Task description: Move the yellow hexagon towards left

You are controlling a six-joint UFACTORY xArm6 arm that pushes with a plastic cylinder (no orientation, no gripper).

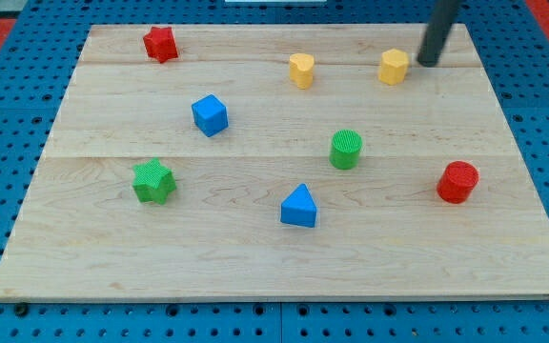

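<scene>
The yellow hexagon [395, 67] sits near the top right of the wooden board [255, 257]. My tip [427, 62] is just to the right of it, a small gap apart, with the dark rod rising up out of the view's top. A second yellow block, heart-shaped [301, 70], lies to the left of the hexagon at about the same height.
A red star [160, 43] is at the top left. A blue cube [210, 114] and a green star [152, 181] are on the left half. A green cylinder [346, 149], a blue triangle [299, 207] and a red cylinder [457, 182] lie lower.
</scene>
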